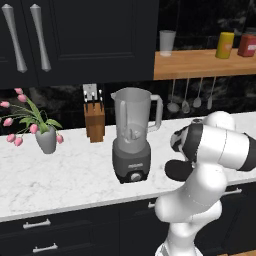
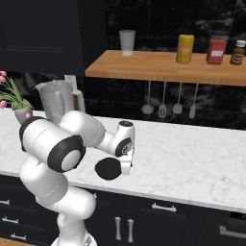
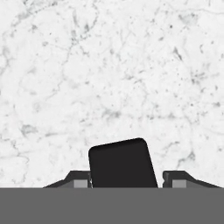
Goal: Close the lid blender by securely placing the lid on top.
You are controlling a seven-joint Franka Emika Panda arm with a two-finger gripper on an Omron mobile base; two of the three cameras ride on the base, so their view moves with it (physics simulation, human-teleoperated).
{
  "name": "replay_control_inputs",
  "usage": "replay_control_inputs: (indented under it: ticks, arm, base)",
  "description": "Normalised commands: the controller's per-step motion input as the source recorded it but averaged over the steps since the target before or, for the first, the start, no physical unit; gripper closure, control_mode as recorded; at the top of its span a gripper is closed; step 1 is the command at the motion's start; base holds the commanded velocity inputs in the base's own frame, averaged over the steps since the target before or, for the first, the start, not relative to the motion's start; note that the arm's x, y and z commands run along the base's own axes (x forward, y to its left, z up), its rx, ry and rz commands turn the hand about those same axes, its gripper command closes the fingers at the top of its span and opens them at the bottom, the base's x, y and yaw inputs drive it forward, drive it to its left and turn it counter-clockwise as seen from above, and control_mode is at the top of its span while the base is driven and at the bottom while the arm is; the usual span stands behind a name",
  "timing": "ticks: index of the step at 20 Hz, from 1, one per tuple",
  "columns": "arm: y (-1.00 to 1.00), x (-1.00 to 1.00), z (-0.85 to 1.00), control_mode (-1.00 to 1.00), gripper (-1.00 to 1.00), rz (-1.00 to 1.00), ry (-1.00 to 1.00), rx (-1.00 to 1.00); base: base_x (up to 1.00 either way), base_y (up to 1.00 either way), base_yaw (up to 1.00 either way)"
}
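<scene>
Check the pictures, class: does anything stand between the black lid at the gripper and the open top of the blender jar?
Nothing visible does. The lid sits at the gripper, low beside the blender; the jar's mouth is open and uncovered, with bare counter between them.

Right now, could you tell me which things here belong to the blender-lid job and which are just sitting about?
For the job: lid, blender, gripper.
Just about: knife block, flower vase, cup, yellow jar, red jar, hanging utensils.

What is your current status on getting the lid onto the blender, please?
Gripper shut on lid, above marble counter. Blender jar open-topped, off to the arm's left. Knife block stands beside blender, apart.
</scene>
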Motion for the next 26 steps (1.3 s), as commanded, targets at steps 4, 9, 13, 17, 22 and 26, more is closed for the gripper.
replay_control_inputs:
  ticks: [4, 9, 13, 17, 22, 26]
  arm:
    - [0.00, 0.00, 0.00, -1.00, 1.00, 0.00, 0.00, 0.00]
    - [0.00, -0.04, 0.00, -1.00, 1.00, 0.00, 0.00, 0.00]
    - [0.07, -0.09, 0.11, -1.00, 1.00, 0.00, 0.00, 0.00]
    - [0.03, -0.14, 0.49, -1.00, 1.00, -0.04, 0.00, 0.01]
    - [0.00, -0.21, 0.81, -1.00, 1.00, -0.09, 0.02, 0.11]
    - [0.00, -0.25, 0.83, -1.00, 1.00, -0.15, 0.01, 0.19]
  base:
    - [0.00, 0.00, 0.00]
    - [0.00, 0.00, 0.00]
    - [0.00, 0.00, 0.00]
    - [0.00, 0.00, 0.00]
    - [0.00, 0.00, 0.00]
    - [0.00, 0.00, 0.00]
